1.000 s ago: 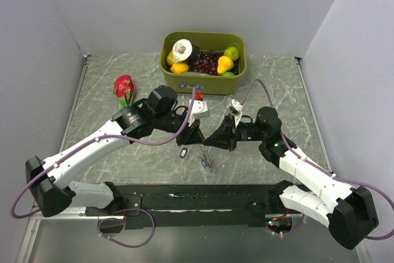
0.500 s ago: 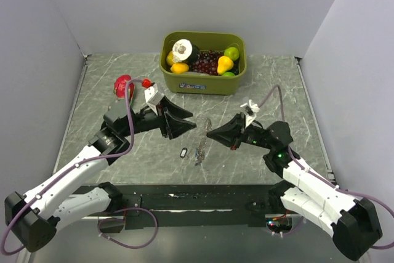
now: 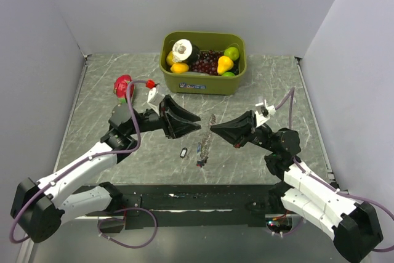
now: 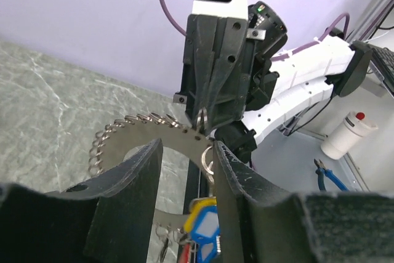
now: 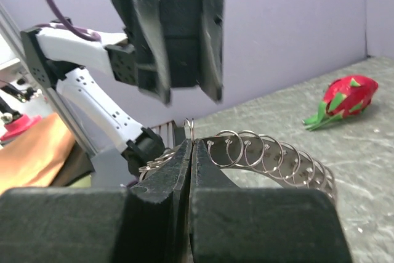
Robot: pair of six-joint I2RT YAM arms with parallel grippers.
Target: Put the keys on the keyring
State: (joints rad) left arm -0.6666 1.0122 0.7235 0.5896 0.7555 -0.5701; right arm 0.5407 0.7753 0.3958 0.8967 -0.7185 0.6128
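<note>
Right gripper [image 3: 213, 130] pinching the coiled rim of the keyring [image 3: 208, 137] between tight-pressed jaws, keys [image 3: 201, 153] dangling beneath it, left gripper [image 3: 197, 126] hovering just beside the ring, its jaws standing spread.

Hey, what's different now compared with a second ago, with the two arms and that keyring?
The left hand opened, apparently releasing the keyring, and rose a little. The right hand rose a little too, staying shut on the keyring, with the coloured keys hanging from it. The black key on the table, the dragon fruit and the green fruit bin stayed put.
</note>
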